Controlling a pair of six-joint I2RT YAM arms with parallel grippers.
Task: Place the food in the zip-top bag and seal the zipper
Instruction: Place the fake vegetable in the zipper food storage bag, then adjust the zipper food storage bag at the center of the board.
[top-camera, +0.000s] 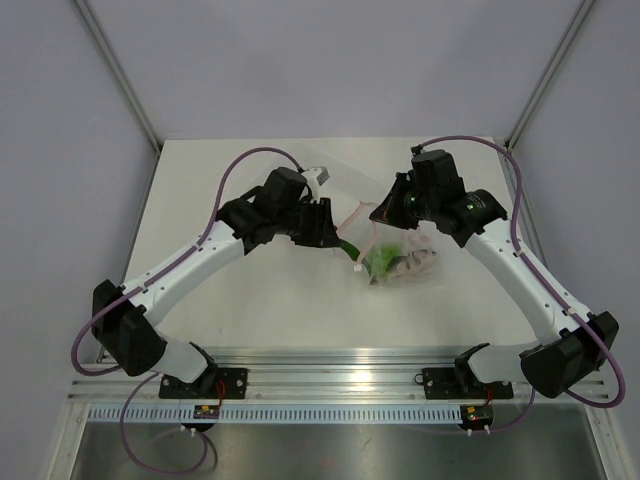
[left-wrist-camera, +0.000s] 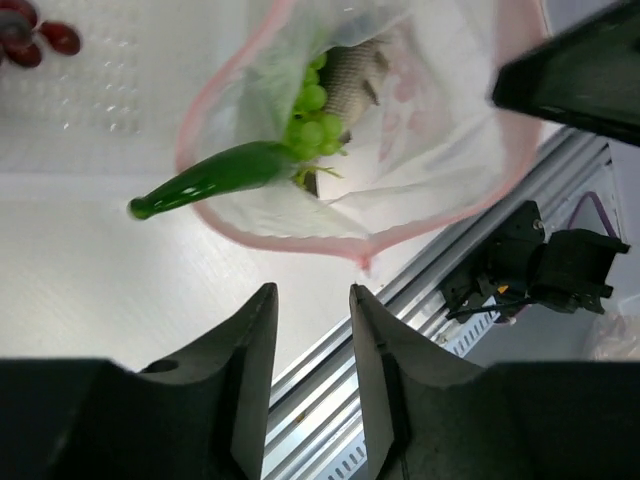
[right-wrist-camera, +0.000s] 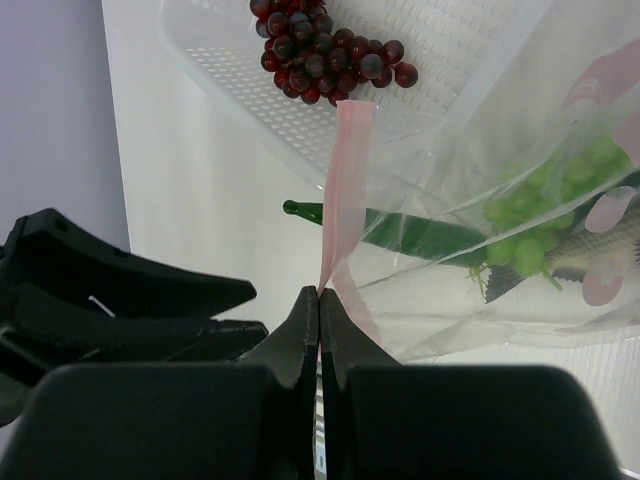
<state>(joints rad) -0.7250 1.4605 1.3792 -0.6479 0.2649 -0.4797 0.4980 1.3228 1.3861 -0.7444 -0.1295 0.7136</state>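
Left gripper (left-wrist-camera: 312, 295): fingers slightly apart, holding nothing, at the bottom of its own view just below the bag's mouth.
Right gripper (right-wrist-camera: 319, 296): fingers pinched together on the pink zipper strip (right-wrist-camera: 346, 170), lower centre.
Bag (top-camera: 402, 258): middle of the table view, mouth gaping.
Chili (left-wrist-camera: 215, 180): tip pokes out across the bag's rim.
Green grapes (left-wrist-camera: 315, 118): inside the bag.
Fish (left-wrist-camera: 352, 75): inside, behind the green grapes.
Grapes (right-wrist-camera: 325, 55): top of the frame, on the white tray (right-wrist-camera: 450, 40), outside the bag.

White arm links (top-camera: 180, 265), black joint housings (top-camera: 130, 340), looping purple cables (top-camera: 245, 160), matte black pincer fingers (left-wrist-camera: 250, 370)
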